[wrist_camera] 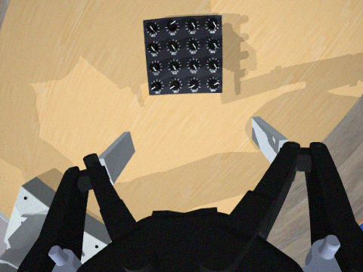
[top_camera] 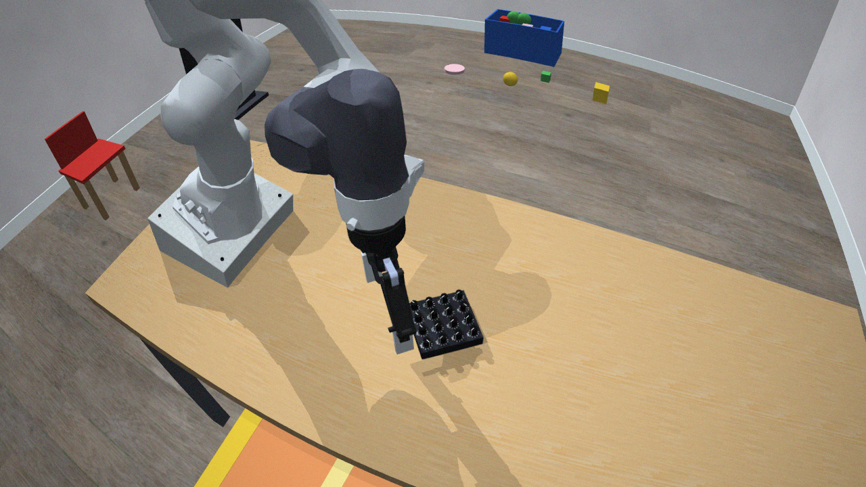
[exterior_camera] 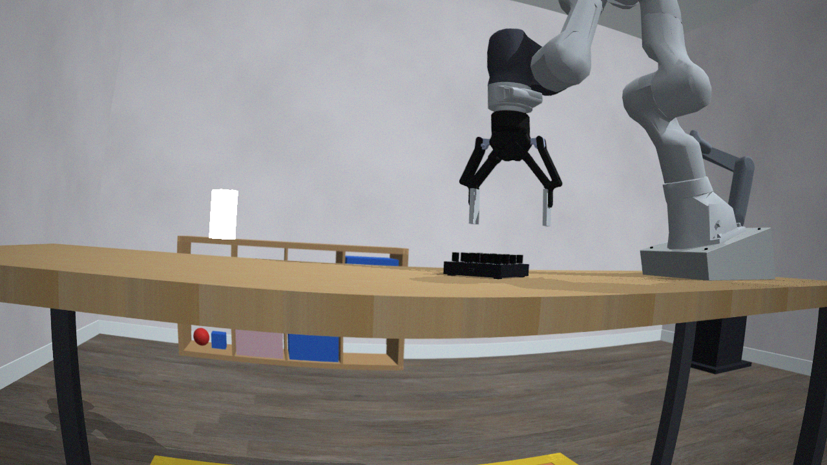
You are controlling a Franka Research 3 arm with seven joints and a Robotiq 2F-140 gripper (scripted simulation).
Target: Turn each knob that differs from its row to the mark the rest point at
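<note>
We flag the main risk as a bad grip: knobs sit close together, so fingers coming down around A2 (top_camera: pixel 463 307) (wrist_camera: pixel 172 26) or D4 (top_camera: pixel 426 343) (wrist_camera: pixel 213 84), which look like the odd ones, could knock neighbours off their marks. A loose pinch could slip and leave the turn short; overturning could push against an end stop and shift the box (top_camera: pixel 450 349) (exterior_camera: pixel 485 270) (wrist_camera: pixel 183 57). Rows B and C look uniform, but the lines are small, so we could misread a slight mismatch. The tool (top_camera: pixel 382 306) (exterior_camera: pixel 510 223) (wrist_camera: pixel 190 134) is wide open with nothing in it, above the bench (top_camera: pixel 666 333) (exterior_camera: pixel 347 289) (wrist_camera: pixel 76 113). The box stands on the bench, lower than the fingertips, off to their row A side, touching neither.
</note>
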